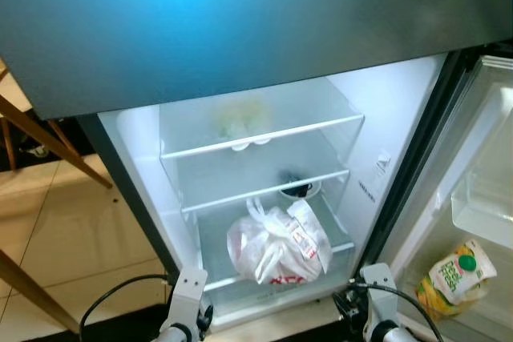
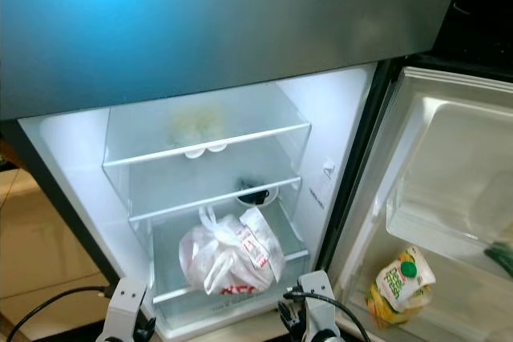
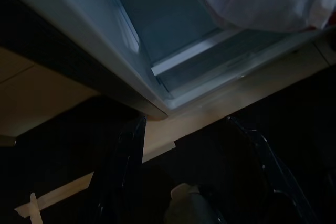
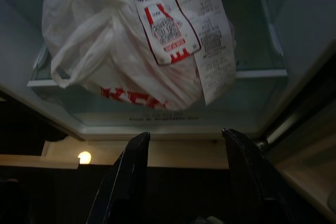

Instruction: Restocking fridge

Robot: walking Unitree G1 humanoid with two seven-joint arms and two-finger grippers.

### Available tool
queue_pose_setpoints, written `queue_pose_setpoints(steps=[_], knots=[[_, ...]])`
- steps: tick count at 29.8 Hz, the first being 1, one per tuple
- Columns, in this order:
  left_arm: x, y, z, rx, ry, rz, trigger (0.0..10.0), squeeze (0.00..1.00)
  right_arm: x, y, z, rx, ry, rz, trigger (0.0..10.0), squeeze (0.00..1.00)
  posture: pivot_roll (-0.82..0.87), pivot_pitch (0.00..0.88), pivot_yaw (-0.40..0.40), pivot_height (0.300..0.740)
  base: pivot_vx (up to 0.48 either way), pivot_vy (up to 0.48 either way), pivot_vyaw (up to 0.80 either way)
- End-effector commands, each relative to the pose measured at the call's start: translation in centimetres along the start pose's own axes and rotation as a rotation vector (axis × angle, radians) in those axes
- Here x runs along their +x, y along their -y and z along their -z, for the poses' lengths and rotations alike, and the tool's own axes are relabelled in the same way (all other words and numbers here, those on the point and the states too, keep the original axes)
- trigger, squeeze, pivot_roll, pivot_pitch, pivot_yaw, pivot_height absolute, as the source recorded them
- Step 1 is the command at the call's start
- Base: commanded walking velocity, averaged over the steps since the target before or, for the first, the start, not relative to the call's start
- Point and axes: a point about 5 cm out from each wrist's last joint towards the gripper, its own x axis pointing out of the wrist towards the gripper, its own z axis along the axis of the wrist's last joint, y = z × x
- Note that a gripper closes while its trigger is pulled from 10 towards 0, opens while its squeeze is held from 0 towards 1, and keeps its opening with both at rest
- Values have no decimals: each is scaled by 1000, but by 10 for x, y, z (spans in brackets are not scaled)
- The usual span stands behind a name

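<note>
While the fridge (image 1: 136,158) stands open and lit, the left gripper (image 3: 184,145) hangs low before its bottom left corner, over the floor (image 1: 72,230); its two fingers (image 3: 123,166) are spread apart and hold nothing. On the lowest glass shelf (image 1: 215,238) a white bag (image 1: 276,246) with red print sits near the front edge, a long receipt (image 4: 178,19) stuck across it. Behind the bag, toward the back of that shelf, rests a small bowl (image 1: 299,190). Two round pale things (image 1: 248,145) show under the top shelf's front edge; what they are I cannot tell. The right gripper (image 4: 184,142) waits just below the front edge of the bag's shelf, fingers parted and empty. Farther right, a yellow and white carton with a green cap stands in the door (image 1: 473,150) bin.
</note>
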Motion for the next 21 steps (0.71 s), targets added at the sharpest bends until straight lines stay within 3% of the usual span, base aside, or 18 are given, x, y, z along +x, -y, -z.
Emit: queue_pose_setpoints(steps=[1,21], knots=[[-3,-4,7,19,-23,1,10000,0,-2,-2,4,2,0,-5,10000,0,-6,6,15,621,0,0,0],[-3,-3,5,34,-18,17,10000,0,-3,-2,5,20,14,-11,10000,0,-12,0,24,621,0,0,0]])
